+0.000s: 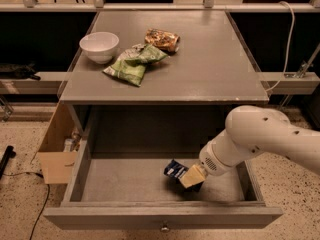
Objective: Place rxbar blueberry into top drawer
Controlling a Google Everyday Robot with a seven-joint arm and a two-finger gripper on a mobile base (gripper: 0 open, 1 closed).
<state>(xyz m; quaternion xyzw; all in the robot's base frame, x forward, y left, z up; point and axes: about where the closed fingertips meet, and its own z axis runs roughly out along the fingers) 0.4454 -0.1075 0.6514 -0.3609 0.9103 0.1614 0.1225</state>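
Navy-blue flat snack-bar wrapper with white lettering, the rxbar blueberry point(175, 168), hangs low inside the wide grey wooden top drawer point(165, 216), right of its middle, one end pinched tight in the tan-fingered tool point(188, 176). Carrying looks done, only the release is left. The drawer's right wall crowds the white rounded arm point(260, 139), but its floor lies open leftward.

readable text: none is showing | rxbar blueberry point(175, 168): white marks are not reading as words | gripper point(190, 177): is holding it inside top drawer point(160, 217)
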